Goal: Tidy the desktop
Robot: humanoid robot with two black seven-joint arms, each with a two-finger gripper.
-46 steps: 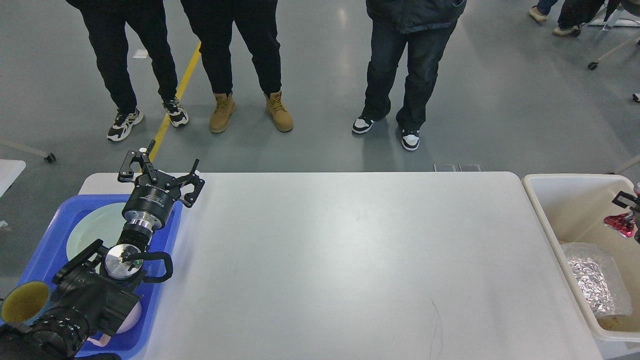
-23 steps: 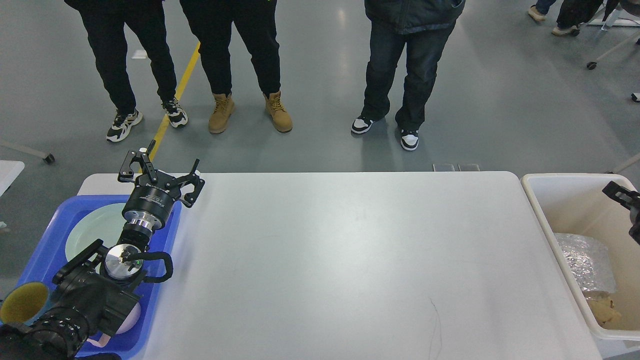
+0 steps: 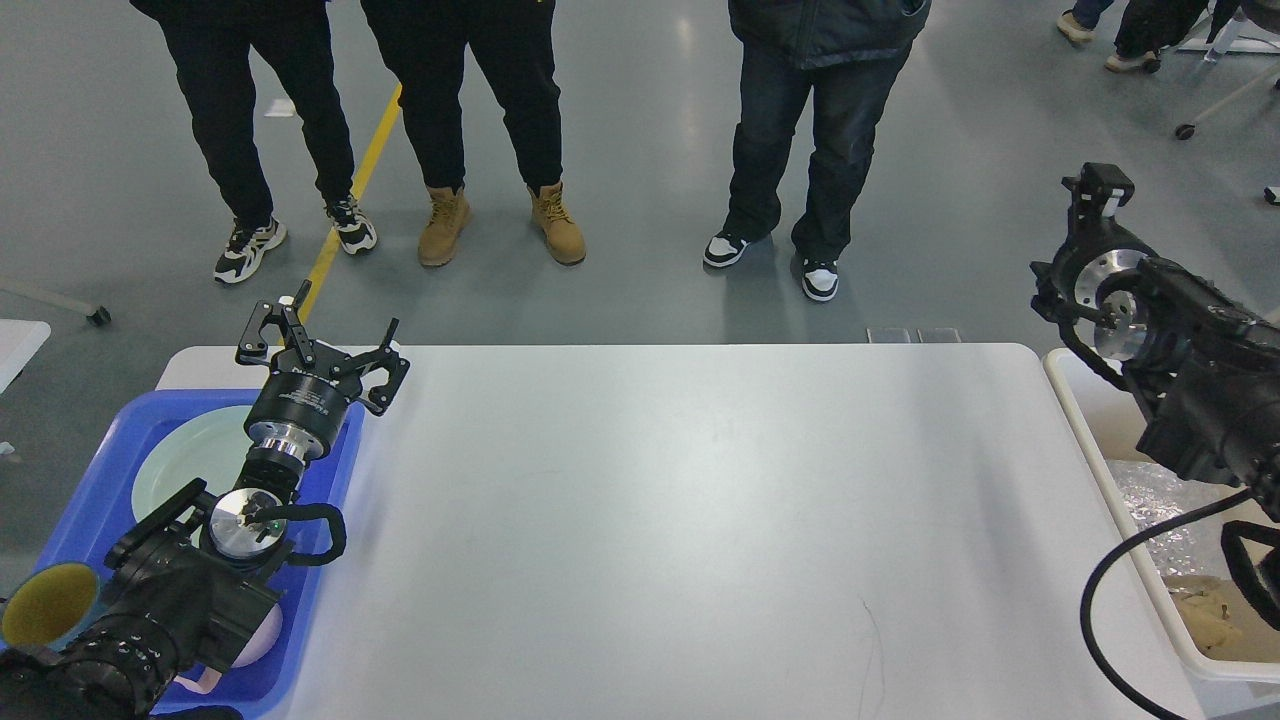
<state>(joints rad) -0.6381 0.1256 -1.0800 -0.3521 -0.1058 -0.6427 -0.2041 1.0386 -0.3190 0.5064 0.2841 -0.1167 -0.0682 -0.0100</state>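
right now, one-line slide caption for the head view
Left gripper open above blue tray; white desktop bare.

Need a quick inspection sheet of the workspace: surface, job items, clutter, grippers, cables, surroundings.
Surface: large white rounded-corner desktop, faint dark scratch near the front edge.
Job's things: blue plastic tray at the left end holds a pale green round plate; cream rectangular bin at the right end holds crumpled silver foil.
Clutter: nothing seen on the desktop.
Grippers: left gripper open, empty, above the tray's far corner; right gripper partly visible, right arm over the bin.
Cables: black cable loops from the right arm.
Surroundings: three people stand beyond the far edge; yellow floor line.
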